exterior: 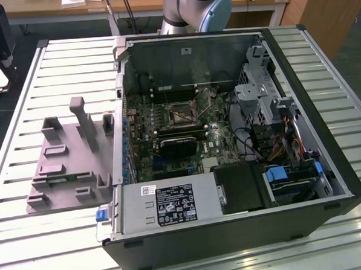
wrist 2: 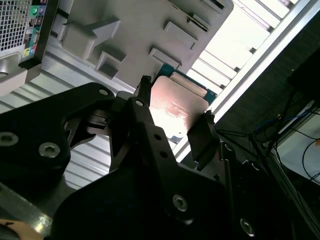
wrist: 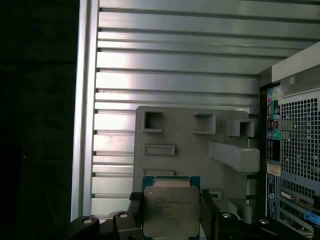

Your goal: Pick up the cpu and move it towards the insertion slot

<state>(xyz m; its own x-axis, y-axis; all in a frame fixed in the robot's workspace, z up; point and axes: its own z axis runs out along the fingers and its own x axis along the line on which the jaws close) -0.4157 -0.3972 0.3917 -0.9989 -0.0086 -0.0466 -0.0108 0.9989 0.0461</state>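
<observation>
Your arm (exterior: 189,7) is silver-grey with a pale blue joint cap (exterior: 217,12); your gripper (wrist 2: 176,98) is matte black, angular, studded with round silver screws (wrist 2: 49,149).

A robotics lab – opened computer case (exterior: 234,241) on slatted aluminium bench (exterior: 61,62)

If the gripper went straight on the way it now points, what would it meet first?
Probably the grey plastic fixture, which lies right beyond the cpu held in the gripper; depth is unclear.

A slatted metal desk (exterior: 46,233) carries an open computer case (exterior: 204,245). A grey plastic fixture (exterior: 55,172) lies just beside it, toward the desk's edge.
</observation>
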